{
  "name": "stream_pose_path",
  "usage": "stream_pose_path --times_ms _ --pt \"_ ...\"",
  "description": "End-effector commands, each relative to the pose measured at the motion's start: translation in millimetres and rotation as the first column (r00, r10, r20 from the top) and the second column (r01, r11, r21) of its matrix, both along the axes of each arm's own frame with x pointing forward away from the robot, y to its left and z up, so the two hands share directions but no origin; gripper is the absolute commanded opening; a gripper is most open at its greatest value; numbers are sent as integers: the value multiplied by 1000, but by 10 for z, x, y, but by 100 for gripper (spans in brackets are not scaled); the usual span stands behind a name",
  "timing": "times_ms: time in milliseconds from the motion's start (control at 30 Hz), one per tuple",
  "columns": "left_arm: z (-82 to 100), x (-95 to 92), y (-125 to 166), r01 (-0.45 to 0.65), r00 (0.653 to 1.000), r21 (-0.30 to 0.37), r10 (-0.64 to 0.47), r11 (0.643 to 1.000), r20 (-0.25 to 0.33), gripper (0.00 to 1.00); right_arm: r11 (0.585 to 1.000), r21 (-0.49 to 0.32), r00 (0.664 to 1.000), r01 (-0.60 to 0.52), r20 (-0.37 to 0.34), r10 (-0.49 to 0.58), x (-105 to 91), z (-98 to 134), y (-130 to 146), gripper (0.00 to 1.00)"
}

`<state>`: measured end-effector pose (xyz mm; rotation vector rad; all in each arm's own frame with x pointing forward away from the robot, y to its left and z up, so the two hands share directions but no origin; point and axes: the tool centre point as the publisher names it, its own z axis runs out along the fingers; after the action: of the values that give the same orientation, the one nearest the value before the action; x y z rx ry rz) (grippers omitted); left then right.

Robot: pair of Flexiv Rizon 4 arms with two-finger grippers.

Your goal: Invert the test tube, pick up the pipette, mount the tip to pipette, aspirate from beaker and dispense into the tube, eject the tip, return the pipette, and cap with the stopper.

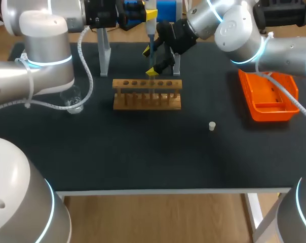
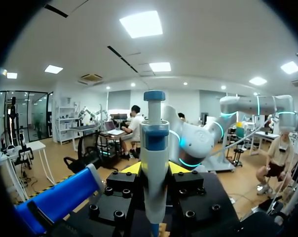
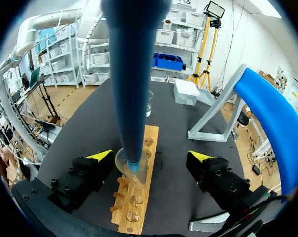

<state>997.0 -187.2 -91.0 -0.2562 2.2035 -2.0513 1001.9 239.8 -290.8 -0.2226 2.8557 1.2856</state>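
Right wrist view: the right gripper [image 3: 149, 156] hangs wide open and holds nothing. Its yellow-tipped fingers stand either side of, and apart from, the test tube [image 3: 130, 167], which sits upright in the wooden rack [image 3: 139, 202]. The pipette [image 3: 134, 74] comes down between them, its lower end at the tube's mouth. In the left wrist view, the left gripper [image 2: 155, 170] appears clamped on the pipette's body below the blue plunger.

The step in hand looks to be dispensing into the tube. Done well, it calls for a plumb pipette, its end centred inside the rim and clear of the glass, with the right fingers kept off the tube.

In the head view, the stopper [image 1: 212, 126] waits on the table [image 1: 143, 162] to the right of the rack. The beaker [image 1: 72, 98] stands to the rack's left, the orange tray [image 1: 268, 93] to its right, and the pipette stand [image 1: 105, 55] behind.
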Motion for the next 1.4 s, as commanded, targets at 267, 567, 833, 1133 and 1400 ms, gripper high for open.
stream_pose_path --times_ms 267,567,833,1133,1400 --pt "-1 -13 -9 -6 1000 -2 6 1000 2 0 1000 -4 1000 -2 -2 2 5 13 -9 100" --pt "-1 -13 -9 -6 1000 -2 6 1000 2 0 1000 -8 1000 8 -6 -8 3 17 -44 100" --pt "-1 -13 -9 -6 1000 -2 6 1000 2 0 1000 -6 1000 16 -3 -16 -10 25 -87 100" --pt "-1 -13 -9 -6 1000 -2 6 1000 2 0 1000 -1 1000 24 -2 -24 -16 37 -114 100" --pt "-1 -13 -9 -6 1000 -2 6 1000 2 0 1000 -1 1000 27 1 -27 -26 46 -140 100"
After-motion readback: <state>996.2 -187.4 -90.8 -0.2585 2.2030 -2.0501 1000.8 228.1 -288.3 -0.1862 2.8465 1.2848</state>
